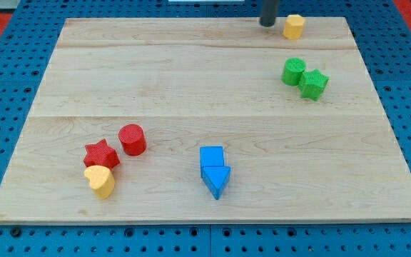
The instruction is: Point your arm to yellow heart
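The yellow heart [101, 180] lies near the view's bottom left of the wooden board [191, 78], touching the red star [100, 155] just above it. My tip [267, 23] is at the board's top edge, far from the heart, just left of a yellow hexagon block [294, 26]. Only the lower end of the dark rod shows.
A red cylinder [132, 139] stands right of the red star. A blue cube [211, 158] and a blue triangle [216, 180] touch at bottom centre. A green cylinder [294, 71] and a green star [313, 84] sit at the upper right. Blue pegboard [6, 64] surrounds the board.
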Controlling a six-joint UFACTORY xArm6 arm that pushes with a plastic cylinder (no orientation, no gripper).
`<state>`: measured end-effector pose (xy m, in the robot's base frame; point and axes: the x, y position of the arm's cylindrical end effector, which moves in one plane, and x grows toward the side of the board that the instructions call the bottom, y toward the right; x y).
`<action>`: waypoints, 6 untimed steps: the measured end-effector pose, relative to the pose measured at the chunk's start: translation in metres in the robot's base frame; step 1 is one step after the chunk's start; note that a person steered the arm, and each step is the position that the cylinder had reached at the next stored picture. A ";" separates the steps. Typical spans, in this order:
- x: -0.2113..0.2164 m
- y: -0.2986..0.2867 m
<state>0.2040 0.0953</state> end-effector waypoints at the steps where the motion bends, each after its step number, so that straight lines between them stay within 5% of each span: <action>1: 0.029 -0.052; 2: 0.061 -0.100; 4: 0.194 -0.103; 6: 0.254 -0.139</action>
<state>0.4581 -0.0438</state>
